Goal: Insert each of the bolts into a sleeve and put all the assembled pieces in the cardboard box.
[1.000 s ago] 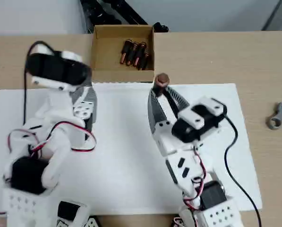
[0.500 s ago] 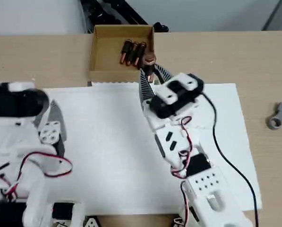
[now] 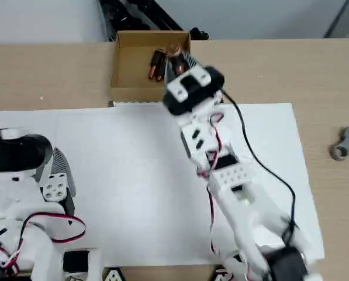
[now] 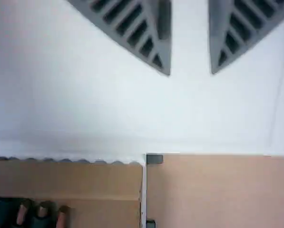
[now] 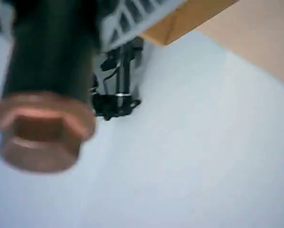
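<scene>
1. High view first: the white sheet (image 3: pixel 127 164) covers most of the table in front of both arms.
2. The cardboard box (image 3: pixel 130 70) stands open-topped just past the sheet's far edge.
3. My right gripper (image 3: pixel 178 57) hangs over the right part of the box. Its jaws are clamped on a sleeved bolt (image 5: pixel 44 95), and the right wrist view shows the dark sleeve with the copper head poking out of the end.
4. My left gripper (image 4: pixel 189 64) sits over the sheet's near-left part, well apart from the box. Its jaws are spread with nothing between them.
5. A small cluster of finished pieces (image 3: pixel 158 64) lies side by side on the box floor, just beside the right gripper.
6. As I read it, the task is well along: several assemblies are boxed and one more is poised above them. That piece has not yet been dropped in. I can't tell from here whether any bolts remain to be sleeved.
</scene>
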